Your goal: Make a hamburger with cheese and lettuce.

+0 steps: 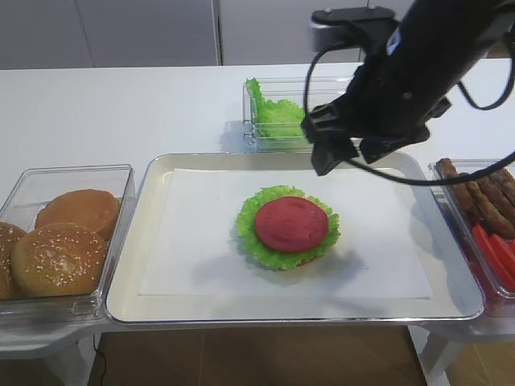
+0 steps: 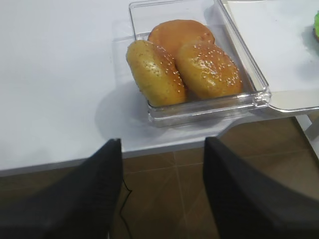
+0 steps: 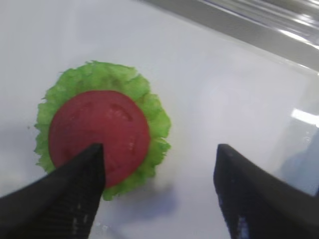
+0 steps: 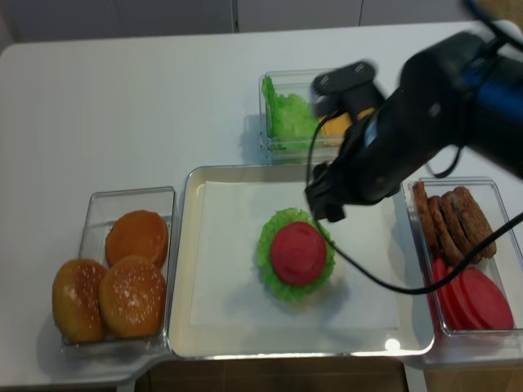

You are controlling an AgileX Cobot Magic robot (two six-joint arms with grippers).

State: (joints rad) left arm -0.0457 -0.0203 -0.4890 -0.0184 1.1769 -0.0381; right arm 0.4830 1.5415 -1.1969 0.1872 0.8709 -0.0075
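Right gripper (image 3: 159, 172) — jaws spread, empty — moves over the tray, behind and right of the hamburger (image 3: 99, 144).

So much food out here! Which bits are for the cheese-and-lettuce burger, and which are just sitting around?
For the burger: the stack on the tray, spare lettuce, cheese, buns.

Just sitting there: brown patties, red slices.

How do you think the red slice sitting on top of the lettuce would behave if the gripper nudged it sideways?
The red slice looks thin, flat and smooth, so it would probably slide rather than roll. It rests loose on the frilly lettuce, so a push might drag the leaf along. The right gripper is open, behind and right of it.
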